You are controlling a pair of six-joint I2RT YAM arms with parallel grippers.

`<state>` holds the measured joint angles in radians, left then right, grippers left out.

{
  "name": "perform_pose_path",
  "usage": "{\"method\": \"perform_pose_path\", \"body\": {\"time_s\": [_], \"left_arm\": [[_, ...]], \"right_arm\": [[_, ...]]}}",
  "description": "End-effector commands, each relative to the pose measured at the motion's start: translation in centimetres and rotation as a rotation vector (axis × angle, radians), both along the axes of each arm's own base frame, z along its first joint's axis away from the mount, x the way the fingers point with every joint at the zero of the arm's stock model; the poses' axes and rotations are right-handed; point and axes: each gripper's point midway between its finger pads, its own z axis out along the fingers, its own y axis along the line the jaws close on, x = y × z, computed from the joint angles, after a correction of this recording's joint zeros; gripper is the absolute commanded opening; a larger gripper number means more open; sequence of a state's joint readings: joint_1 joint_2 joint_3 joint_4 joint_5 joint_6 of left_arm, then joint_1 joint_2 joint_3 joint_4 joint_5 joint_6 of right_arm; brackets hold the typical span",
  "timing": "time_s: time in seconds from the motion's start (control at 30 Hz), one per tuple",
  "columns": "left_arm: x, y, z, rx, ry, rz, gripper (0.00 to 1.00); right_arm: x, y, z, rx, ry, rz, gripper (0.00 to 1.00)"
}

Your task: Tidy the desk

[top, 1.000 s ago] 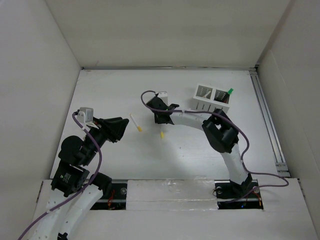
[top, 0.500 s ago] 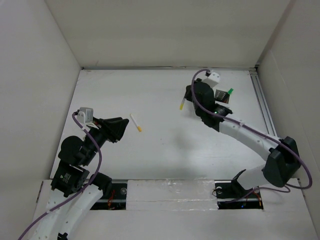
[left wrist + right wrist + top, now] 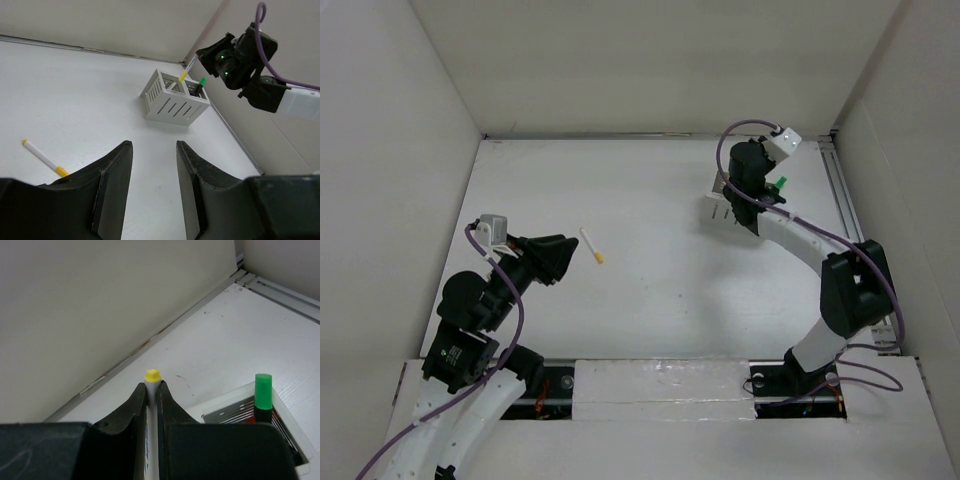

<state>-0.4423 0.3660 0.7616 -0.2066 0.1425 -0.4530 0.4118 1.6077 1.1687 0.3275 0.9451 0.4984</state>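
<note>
One white surface (image 3: pixel 650 300) lies under both arms, bearing the slotted box (image 3: pixel 172 102) far right. Right claw (image 3: pixel 152 390), clamped on a yellow-capped marker (image 3: pixel 152 376), holds it over the box, likely to slot it; left claw (image 3: pixel 152 146) gapes empty near a loose marker (image 3: pixel 591 245).

- The bench (image 3: pixel 670 300) is open across its middle and far left; one loose marker (image 3: pixel 592 245) lies just beside the left pincer (image 3: pixel 153 147).
- At far right, the slotted box (image 3: pixel 172 102) is covered by the right pincer (image 3: pixel 151 387) gripping a yellow-capped marker (image 3: pixel 152 376).
- A green marker (image 3: pixel 263 390) stands in one of its compartments.
- Walls (image 3: pixel 410 150) close three sides.
</note>
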Motion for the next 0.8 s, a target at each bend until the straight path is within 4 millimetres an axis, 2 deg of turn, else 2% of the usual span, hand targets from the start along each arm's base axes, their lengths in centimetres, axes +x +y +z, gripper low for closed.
{"method": "perform_pose_path", "body": {"time_s": [0.0,0.07,0.13,0.33,0.4,0.43,0.5,0.57,0.77], "left_arm": [[0.3,-0.2,0.8,-0.009,-0.032,-0.007,0.36],[0.3,-0.2,0.9,-0.009,-0.032,-0.005,0.36],[0.3,-0.2,0.8,-0.008,-0.03,-0.007,0.36],[0.4,-0.3,0.9,-0.008,-0.032,-0.01,0.36],[0.4,-0.4,0.8,-0.009,-0.03,-0.012,0.36],[0.4,-0.4,0.9,-0.008,-0.032,-0.013,0.36],[0.5,-0.4,0.7,-0.006,-0.028,-0.01,0.36],[0.5,-0.4,0.7,-0.006,-0.026,-0.01,0.36],[0.6,-0.5,0.7,-0.004,-0.026,-0.015,0.36]], "right_arm": [[1.3,-0.8,3.4,-0.012,-0.1,-0.054,0.0],[1.7,-0.9,3.2,-0.037,-0.089,-0.067,0.0],[2.2,-0.8,2.1,-0.059,-0.066,-0.077,0.0],[1.8,-0.4,0.5,-0.096,-0.047,-0.091,0.0],[1.8,0.4,0.0,-0.108,-0.036,-0.079,0.0],[1.8,0.7,-1.0,-0.146,-0.006,-0.09,0.0],[1.9,1.3,-0.8,-0.149,-0.016,-0.088,0.0],[2.2,1.8,-1.9,-0.188,0.02,-0.095,0.0],[2.5,2.3,-3.4,-0.216,0.051,-0.093,0.0]]}}
